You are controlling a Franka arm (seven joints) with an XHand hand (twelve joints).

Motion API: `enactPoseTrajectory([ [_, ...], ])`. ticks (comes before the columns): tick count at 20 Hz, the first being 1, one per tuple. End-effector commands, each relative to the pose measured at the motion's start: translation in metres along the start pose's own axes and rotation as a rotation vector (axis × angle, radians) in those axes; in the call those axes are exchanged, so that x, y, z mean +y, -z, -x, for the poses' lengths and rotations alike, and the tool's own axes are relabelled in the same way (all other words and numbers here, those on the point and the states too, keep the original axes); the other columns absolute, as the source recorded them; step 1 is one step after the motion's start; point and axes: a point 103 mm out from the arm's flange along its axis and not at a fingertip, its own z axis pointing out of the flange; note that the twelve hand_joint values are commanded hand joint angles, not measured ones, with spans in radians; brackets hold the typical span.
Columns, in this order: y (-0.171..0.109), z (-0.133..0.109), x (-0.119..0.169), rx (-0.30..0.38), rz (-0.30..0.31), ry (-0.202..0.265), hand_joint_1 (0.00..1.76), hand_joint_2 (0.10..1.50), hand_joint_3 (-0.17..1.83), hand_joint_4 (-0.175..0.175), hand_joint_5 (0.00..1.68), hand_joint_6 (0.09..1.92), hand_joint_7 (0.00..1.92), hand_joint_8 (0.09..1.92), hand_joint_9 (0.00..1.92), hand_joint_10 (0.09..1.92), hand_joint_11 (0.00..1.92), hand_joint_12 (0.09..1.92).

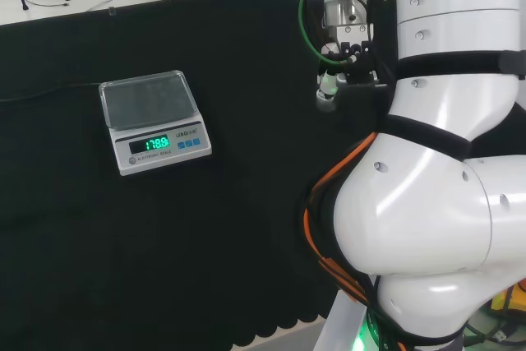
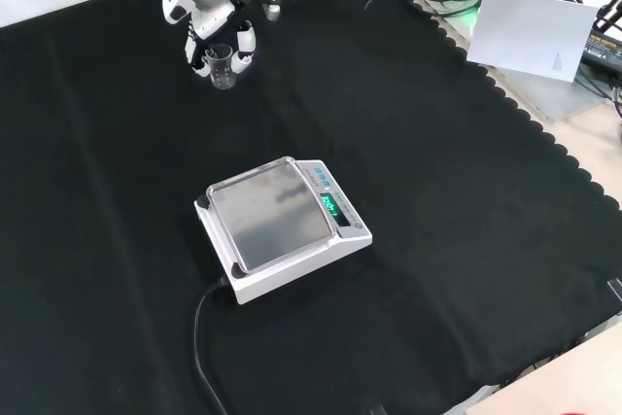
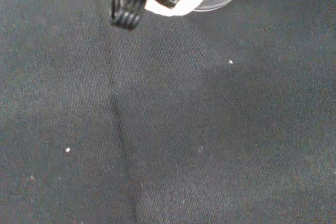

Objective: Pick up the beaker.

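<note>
My hand sits at the far end of the bench in the front view, and the beaker, small and clear, stands between my fingers, which hang down on either side of it; whether they already pinch the glass I cannot tell; the scale is well apart, nearer the camera; I judge this the grasp step; next I should curl in on the wall evenly, then lift straight up
</note>
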Motion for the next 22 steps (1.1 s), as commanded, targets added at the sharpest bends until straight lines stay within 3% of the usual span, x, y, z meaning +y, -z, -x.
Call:
enactPoseTrajectory([
  [1,0.009,-0.003,-0.003,-0.003,0.032,0.011,1.12,0.87,0.58,-0.067,0.72,1.1,0.6,0.78,0.92,0.75,0.78,1.11],
  [3,0.013,-0.003,-0.005,-0.008,0.033,0.014,1.09,1.06,0.26,-0.1,0.78,1.23,0.63,0.82,0.92,0.8,0.82,1.09],
  [5,0.015,-0.003,-0.007,-0.009,0.034,0.019,1.08,1.14,0.12,-0.11,0.8,1.26,0.65,0.85,0.93,0.82,0.83,1.09],
  [16,0.032,-0.009,-0.021,0.0,0.021,0.071,1.1,1.19,0.03,-0.143,0.81,1.27,0.7,0.9,0.96,0.89,0.89,1.03],
  [22,0.049,-0.017,-0.038,-0.044,-0.01,0.107,1.1,1.19,0.03,-0.147,0.81,1.27,0.71,0.91,0.96,0.89,0.9,1.03],
])
